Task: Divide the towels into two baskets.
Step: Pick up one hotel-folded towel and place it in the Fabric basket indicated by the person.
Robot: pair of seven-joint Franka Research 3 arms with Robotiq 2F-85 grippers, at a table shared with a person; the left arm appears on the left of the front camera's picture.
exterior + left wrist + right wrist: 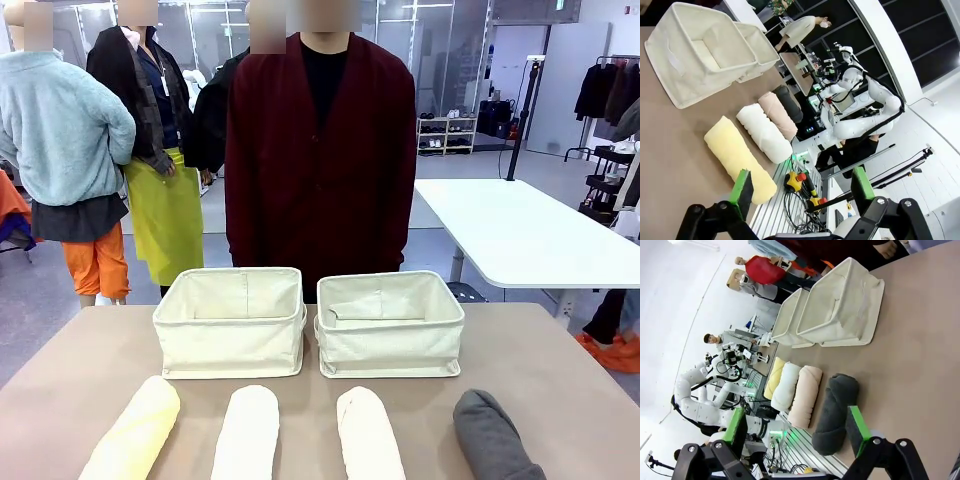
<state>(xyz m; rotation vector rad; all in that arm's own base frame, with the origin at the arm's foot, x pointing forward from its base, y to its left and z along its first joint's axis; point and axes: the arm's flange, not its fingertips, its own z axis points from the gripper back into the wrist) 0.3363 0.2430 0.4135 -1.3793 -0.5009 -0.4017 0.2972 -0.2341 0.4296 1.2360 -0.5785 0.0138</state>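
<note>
Two cream canvas baskets stand side by side mid-table, the left basket (230, 325) and the right basket (390, 325), both with nothing inside. Along the near edge lie four towel rolls: pale yellow (135, 430), white (247, 432), cream-pink (368, 435) and dark grey (493, 435). My left gripper (802, 187) hangs open above the near end of the yellow towel (737, 157), holding nothing. Open too, my right gripper (795, 424) hovers over the near end of the grey towel (836, 410). The baskets also appear as basket (695, 50) and basket (840, 305).
A person in a dark red cardigan (320, 150) stands at the far side behind the baskets, a hand in sight. Bare brown table (560, 370) lies either side of the baskets. A white table (520, 235) stands behind at right.
</note>
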